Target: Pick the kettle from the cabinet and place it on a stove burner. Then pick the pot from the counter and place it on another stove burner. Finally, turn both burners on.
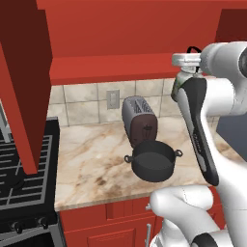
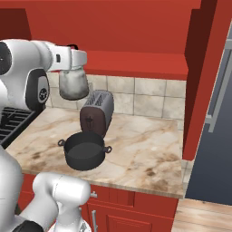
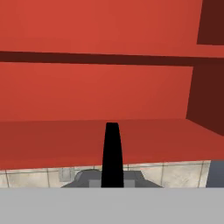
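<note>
My gripper (image 2: 83,58) is shut on the black arched handle of the kettle (image 2: 73,84), which hangs under the hand, above the counter (image 2: 145,149) and in front of the red cabinet's shelf (image 2: 136,63). From the left base view the kettle (image 1: 180,83) peeks out behind my forearm, below the gripper (image 1: 179,60). Looking along the hand, the kettle's handle (image 3: 112,153) stands edge-on before the cabinet shelf (image 3: 109,140). The dark pot (image 1: 153,161) (image 2: 84,150) sits on the counter (image 1: 91,159) near its front edge. The stove (image 1: 24,169) with black grates lies at the left.
A chrome and dark-red toaster (image 1: 140,120) (image 2: 96,112) stands just behind the pot. An open red cabinet door (image 1: 24,82) hangs over the stove's right edge; another red door panel (image 2: 204,77) juts out on the right. Stove knobs (image 1: 29,224) line its front.
</note>
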